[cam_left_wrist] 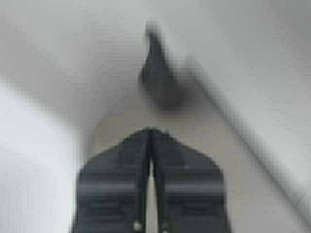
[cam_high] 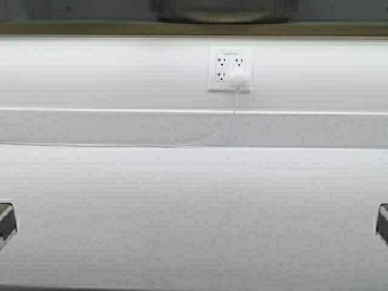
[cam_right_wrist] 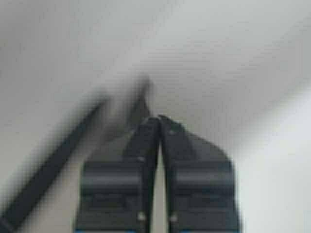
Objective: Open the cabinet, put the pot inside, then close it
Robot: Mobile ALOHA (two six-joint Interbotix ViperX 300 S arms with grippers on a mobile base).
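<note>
White table [cam_high: 194, 212] bare at six o'clock; wall outlet [cam_high: 230, 69] at twelve; left gripper [cam_left_wrist: 151, 133] and right gripper [cam_right_wrist: 159, 120] jaws pressed together, holding nothing.

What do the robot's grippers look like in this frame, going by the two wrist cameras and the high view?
The left gripper has two dark grey, wedge-shaped fingers with ribbed bands across them and a small pale screw near each base. The right gripper is the same build, with a blue edge at the very base. In the high view only dark corners of the arms show at the frame's sides. No cables or markings are visible on the grippers.
</note>
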